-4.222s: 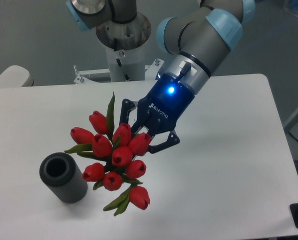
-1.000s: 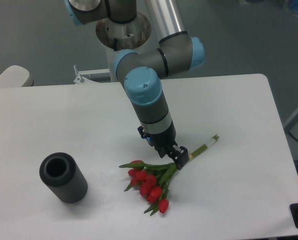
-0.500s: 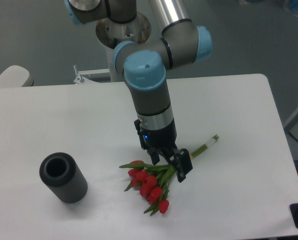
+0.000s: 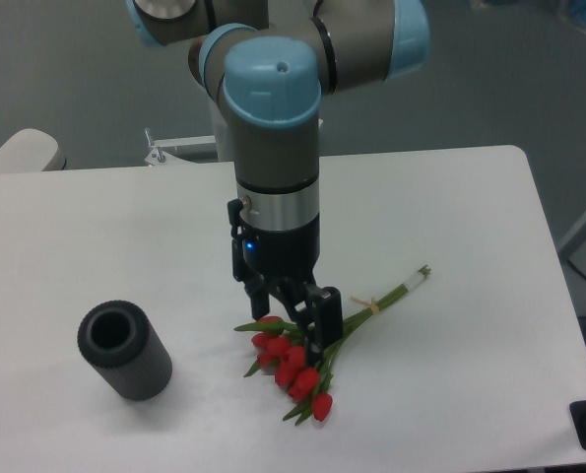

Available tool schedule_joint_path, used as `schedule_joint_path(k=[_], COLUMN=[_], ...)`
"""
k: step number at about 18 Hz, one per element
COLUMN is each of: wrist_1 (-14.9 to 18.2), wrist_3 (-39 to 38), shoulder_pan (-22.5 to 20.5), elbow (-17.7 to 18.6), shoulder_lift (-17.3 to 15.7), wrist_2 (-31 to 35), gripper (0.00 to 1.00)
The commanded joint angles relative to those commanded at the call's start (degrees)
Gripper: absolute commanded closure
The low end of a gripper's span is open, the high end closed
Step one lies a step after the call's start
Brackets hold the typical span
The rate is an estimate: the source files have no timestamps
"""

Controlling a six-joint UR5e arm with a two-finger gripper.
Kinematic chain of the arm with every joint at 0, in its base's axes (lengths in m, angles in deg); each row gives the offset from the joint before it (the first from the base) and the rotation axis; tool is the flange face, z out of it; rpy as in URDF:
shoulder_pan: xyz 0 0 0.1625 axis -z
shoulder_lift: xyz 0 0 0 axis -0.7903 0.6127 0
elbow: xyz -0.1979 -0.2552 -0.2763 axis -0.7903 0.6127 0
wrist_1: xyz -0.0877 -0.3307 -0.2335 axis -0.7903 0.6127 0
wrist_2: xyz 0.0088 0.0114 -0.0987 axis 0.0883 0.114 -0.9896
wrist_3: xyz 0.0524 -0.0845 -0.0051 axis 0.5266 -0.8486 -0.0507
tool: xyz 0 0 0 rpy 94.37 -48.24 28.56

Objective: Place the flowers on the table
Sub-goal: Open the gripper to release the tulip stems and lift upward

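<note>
The flowers (image 4: 294, 375), a small bunch of red tulip buds with green stems tied together, lie flat on the white table (image 4: 450, 197) at the front centre. The buds point to the front left and the stem ends (image 4: 411, 280) to the right. My gripper (image 4: 289, 309) hangs above the bunch, pointing down. Its fingers are spread apart and hold nothing. The gripper hides part of the leaves and stems behind it.
A dark grey ribbed cylinder (image 4: 125, 351) stands upright on the table at the front left, its open end facing up. The robot's base (image 4: 243, 59) stands at the table's back edge.
The gripper was higher above the flowers; it has opened wider and come down a little. The flowers stay lying on the table in the same spot.
</note>
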Motion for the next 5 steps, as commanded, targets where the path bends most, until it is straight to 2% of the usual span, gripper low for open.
schedule_joint_path(k=[5], wrist_1=[0.0], wrist_3=[-0.2], shoulder_pan=[0.0], elbow=[0.0], shoulder_lift=[0.0], wrist_2=[0.0], gripper=[0.0])
